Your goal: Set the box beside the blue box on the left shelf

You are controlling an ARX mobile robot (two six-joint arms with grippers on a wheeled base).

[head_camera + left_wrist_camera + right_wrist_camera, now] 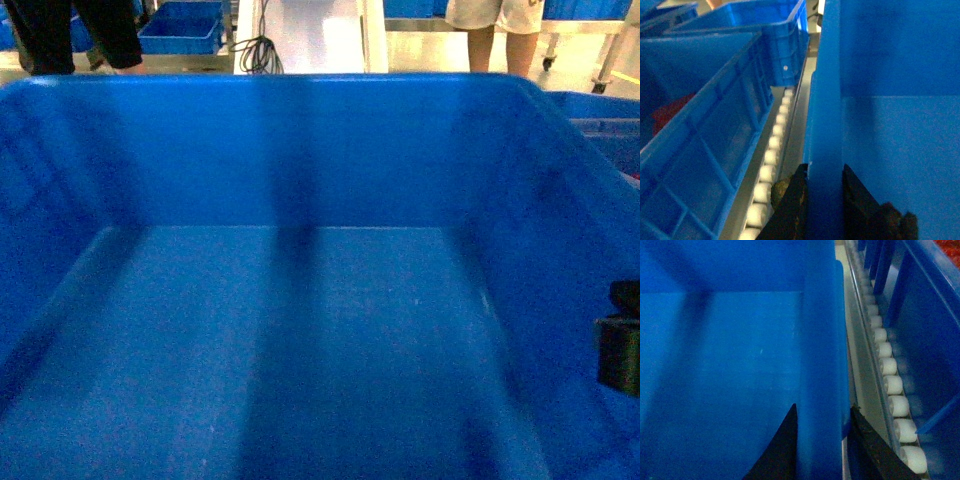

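Blue crate (320, 300): open-top, fills near view, over roller shelf (771, 155). Left gripper (824, 200) clamps its left rim; right gripper (822, 440) clamps its right rim. Neighbouring blue crate (715, 125) just left.

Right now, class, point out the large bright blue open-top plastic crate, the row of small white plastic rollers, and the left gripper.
large bright blue open-top plastic crate (330, 330), head view, floor.
white plastic rollers (771, 157), left wrist view, row of rollers.
left gripper (824, 197), left wrist view, between fingertips.
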